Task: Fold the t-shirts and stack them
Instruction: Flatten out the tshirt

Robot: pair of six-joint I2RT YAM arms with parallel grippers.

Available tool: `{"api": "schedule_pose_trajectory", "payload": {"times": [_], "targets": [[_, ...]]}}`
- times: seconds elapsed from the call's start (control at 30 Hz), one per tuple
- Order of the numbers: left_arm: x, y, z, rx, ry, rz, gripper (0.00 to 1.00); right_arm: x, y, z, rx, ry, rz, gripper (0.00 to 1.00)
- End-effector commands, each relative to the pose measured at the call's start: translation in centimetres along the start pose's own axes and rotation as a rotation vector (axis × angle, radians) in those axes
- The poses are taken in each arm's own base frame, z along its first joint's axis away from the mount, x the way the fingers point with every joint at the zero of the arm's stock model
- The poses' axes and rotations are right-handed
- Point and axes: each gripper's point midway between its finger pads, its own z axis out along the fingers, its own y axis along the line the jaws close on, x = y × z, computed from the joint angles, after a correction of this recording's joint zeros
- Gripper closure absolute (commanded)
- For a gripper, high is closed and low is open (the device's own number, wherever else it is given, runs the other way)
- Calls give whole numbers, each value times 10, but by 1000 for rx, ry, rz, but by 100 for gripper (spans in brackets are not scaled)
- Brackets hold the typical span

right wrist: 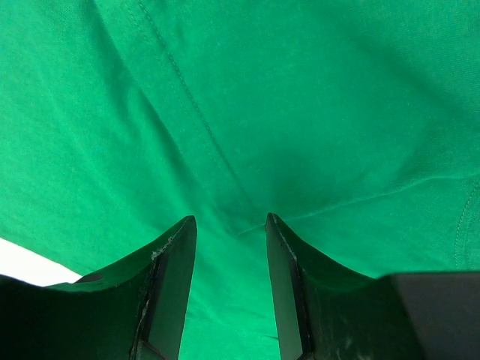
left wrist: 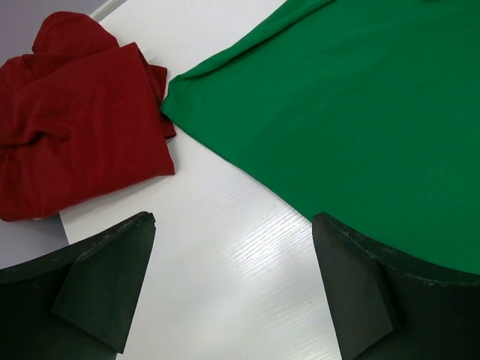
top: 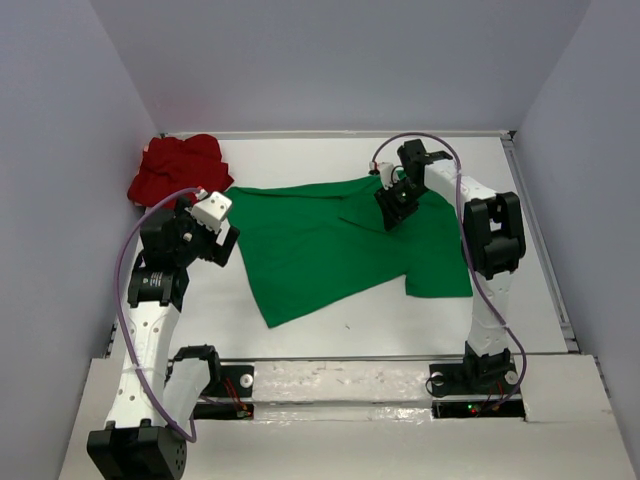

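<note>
The bright green t-shirt lies spread, partly folded, in the middle of the table. The deep red t-shirt lies crumpled at the back left. My left gripper is open and empty, hovering over bare table just off the green shirt's left edge. In the left wrist view it has the red t-shirt to the upper left and the green t-shirt to the right. My right gripper is over the green shirt's upper right. In the right wrist view it is open, with green cloth below and between its fingers.
The white table is boxed in by grey walls at the left, back and right. A raised lip runs along its right edge. The arm bases stand at the near edge. A sliver of table shows in the right wrist view.
</note>
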Motion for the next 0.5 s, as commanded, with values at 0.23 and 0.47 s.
{"api": "schedule_pose_trajectory", "payload": {"times": [0.23,0.47], "targets": [[-7,-2,-4,9,-35,-1,1,2,-15,10,47,8,-6,52],[-6,-2,-4,14,-33,1,1,8,-20,18,61,27,-3,57]]}}
